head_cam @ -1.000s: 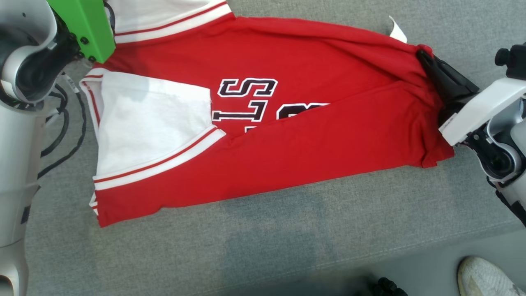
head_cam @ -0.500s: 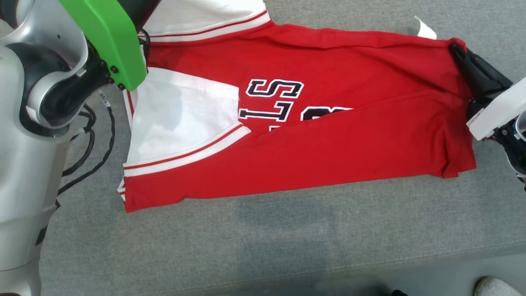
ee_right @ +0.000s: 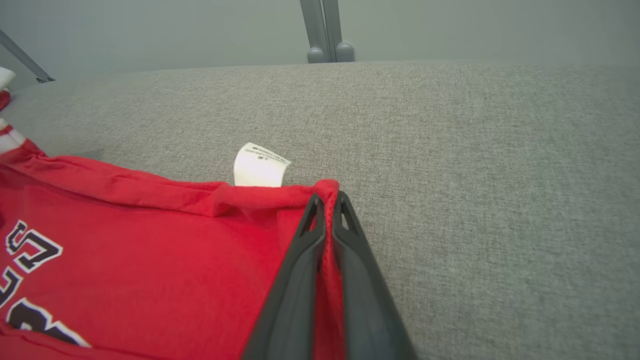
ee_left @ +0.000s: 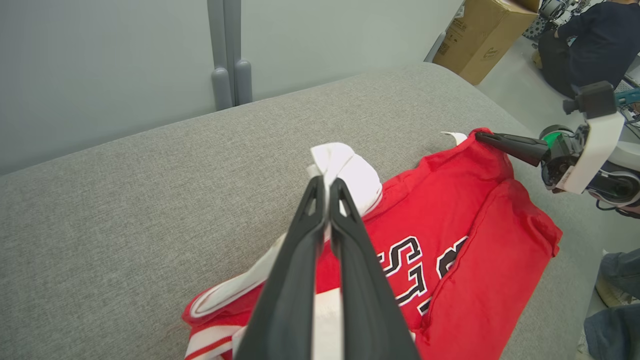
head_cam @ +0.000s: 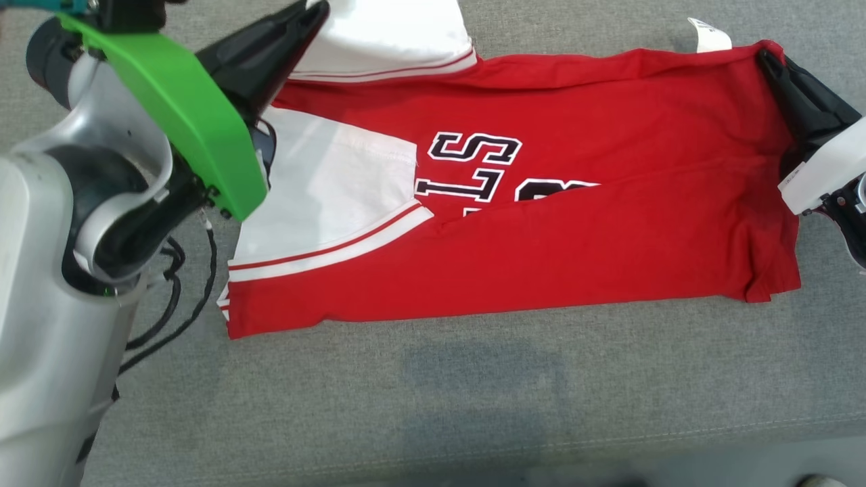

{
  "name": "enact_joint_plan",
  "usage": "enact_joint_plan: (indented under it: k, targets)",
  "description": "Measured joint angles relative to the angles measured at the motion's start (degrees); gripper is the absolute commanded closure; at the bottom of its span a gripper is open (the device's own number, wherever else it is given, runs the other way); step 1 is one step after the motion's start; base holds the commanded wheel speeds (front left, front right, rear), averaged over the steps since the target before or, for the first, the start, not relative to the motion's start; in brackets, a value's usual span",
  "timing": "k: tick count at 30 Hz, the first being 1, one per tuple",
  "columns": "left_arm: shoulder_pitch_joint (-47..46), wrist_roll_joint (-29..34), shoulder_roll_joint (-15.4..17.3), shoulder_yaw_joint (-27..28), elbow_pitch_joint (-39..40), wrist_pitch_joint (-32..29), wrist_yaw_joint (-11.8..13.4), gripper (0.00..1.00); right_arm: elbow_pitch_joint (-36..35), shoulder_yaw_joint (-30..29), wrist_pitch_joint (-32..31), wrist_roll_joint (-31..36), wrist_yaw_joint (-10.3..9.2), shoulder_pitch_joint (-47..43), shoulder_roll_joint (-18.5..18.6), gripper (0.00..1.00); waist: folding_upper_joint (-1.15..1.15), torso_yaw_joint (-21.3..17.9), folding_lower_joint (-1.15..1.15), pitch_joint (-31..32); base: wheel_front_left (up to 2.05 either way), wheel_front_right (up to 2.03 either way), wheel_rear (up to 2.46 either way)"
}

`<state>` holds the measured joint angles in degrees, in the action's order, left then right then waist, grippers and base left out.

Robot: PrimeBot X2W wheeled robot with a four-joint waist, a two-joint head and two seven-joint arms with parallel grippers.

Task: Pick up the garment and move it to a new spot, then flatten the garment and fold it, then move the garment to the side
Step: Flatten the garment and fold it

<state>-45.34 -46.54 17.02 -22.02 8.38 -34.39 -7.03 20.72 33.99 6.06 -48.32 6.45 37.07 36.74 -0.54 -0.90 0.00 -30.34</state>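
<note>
The garment is a red shirt with white sleeves and black-and-white letters, lying partly folded on a grey cushion. My left gripper is shut on the far white sleeve, which it holds up at the upper left. In the left wrist view that gripper pinches the bunched white sleeve. My right gripper is shut on the shirt's red hem corner at the upper right. The right wrist view shows its fingertips clamped on the red edge, next to a white label.
The grey cushion's front edge runs along the bottom of the head view, with floor below it. A grey wall and a post stand behind the cushion. A cardboard box and a seated person are far right.
The head camera has shifted, so the whole scene sits further right. The left gripper with the white sleeve now shows in the head view, and the shirt looks more stretched between both grippers.
</note>
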Motion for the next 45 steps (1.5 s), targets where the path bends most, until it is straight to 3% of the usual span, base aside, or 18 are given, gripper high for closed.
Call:
enact_joint_plan:
  k: [8, 28, 34, 38, 45]
  targets:
    - [6.76, 0.92, 1.58, -0.24, 5.78, 0.81, 0.35, 1.0, 0.93, 0.07, 2.63, 0.96, -0.52, -1.53, 0.54, 1.0, 0.0, 0.67, 0.0, 1.67, 0.0, 0.0, 0.0]
    - [28.59, 0.23, 0.51, -2.49, 19.93, 1.75, 8.61, 1.0, -0.02, 0.68, 6.38, 3.13, -0.58, -6.56, 1.22, 1.0, 0.0, 2.38, 0.0, 4.0, 0.0, 0.0, 0.0]
    - [33.19, 0.27, 0.36, -2.7, 21.59, 2.67, 10.29, 1.0, -0.43, 0.57, 6.89, 3.98, -1.1, -7.3, 1.87, 1.0, 0.0, 2.69, 0.0, 4.06, 0.0, 0.0, 0.0]
    - [35.95, 0.7, 2.07, -1.33, 21.75, 2.97, 11.17, 1.0, -1.4, 0.6, 7.03, 4.67, -1.46, -8.32, 2.71, 1.0, 0.0, 2.7, 0.0, 3.99, 0.0, 0.0, 0.0]
    - [39.09, 0.75, 2.23, 0.26, 21.34, 4.22, 11.67, 1.0, -2.71, 0.52, 7.56, 6.14, -2.04, -9.82, 3.39, 1.0, 0.0, 2.35, 0.0, 3.62, 0.0, 0.0, 0.0]
